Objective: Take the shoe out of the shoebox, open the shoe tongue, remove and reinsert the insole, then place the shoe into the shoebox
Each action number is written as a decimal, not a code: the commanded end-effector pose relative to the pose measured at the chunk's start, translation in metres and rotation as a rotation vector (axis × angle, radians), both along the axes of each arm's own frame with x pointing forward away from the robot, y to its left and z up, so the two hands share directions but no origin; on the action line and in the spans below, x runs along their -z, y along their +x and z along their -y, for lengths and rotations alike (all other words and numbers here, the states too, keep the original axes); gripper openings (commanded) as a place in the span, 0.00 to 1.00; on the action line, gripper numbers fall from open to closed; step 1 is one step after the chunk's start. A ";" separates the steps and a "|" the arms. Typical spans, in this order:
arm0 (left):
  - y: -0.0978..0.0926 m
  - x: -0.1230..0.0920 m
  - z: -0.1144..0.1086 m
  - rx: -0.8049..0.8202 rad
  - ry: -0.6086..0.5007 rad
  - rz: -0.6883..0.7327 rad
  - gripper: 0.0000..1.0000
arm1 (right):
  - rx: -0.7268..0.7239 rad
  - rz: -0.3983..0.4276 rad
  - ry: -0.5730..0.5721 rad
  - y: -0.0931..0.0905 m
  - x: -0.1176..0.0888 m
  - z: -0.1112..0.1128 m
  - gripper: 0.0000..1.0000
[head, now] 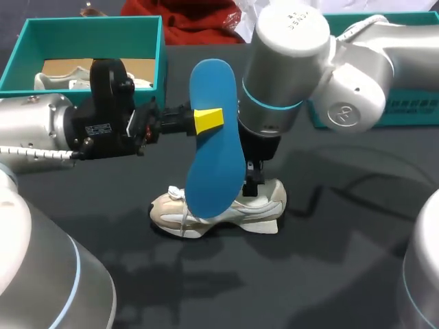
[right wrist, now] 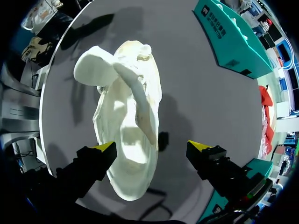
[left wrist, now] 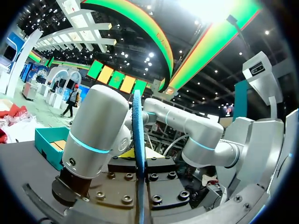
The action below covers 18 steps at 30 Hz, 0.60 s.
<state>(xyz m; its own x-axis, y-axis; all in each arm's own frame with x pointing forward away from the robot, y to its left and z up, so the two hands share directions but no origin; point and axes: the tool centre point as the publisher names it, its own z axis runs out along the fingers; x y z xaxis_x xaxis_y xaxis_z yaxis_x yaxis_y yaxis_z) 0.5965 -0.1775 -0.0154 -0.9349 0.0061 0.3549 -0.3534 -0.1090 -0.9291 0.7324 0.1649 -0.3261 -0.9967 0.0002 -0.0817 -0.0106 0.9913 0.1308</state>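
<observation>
Head view, frame centre: the left gripper (head: pixel 208 120) clamps the blue insole (head: pixel 214 164) above the shoe (head: pixel 175 212), and that narrow pinch could let it swivel on reinsertion; the right gripper (right wrist: pixel 152 147) is open.

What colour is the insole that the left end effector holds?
Blue. The insole shows best in the head view.

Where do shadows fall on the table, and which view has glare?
Head view: soft shadows cross the table right of the shoe. Right wrist view: the shoe's dark shadow lies beside it. Left wrist view: strong overhead glare above the insole.
</observation>
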 end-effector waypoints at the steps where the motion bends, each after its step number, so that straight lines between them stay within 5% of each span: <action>1: -0.005 -0.006 0.007 -0.017 0.002 -0.001 0.00 | -0.006 -0.009 0.007 0.003 0.015 -0.007 1.00; 18: -0.005 -0.006 0.007 -0.017 0.002 -0.001 0.00 | -0.040 -0.047 -0.025 0.013 0.049 -0.015 0.99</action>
